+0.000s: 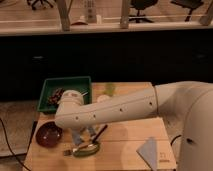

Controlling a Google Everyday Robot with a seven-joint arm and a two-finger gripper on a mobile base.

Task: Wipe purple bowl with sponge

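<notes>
Hanging just right of the purple bowl [49,134], the gripper [83,135], fingers' state untellable.

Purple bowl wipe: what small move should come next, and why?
Probably ease the claw left toward the purple bowl. The claw hangs just right of the bowl, above the wooden table, beside a green utensil, not yet over the bowl. Whether it carries the sponge cannot be made out, so check that first.
</notes>
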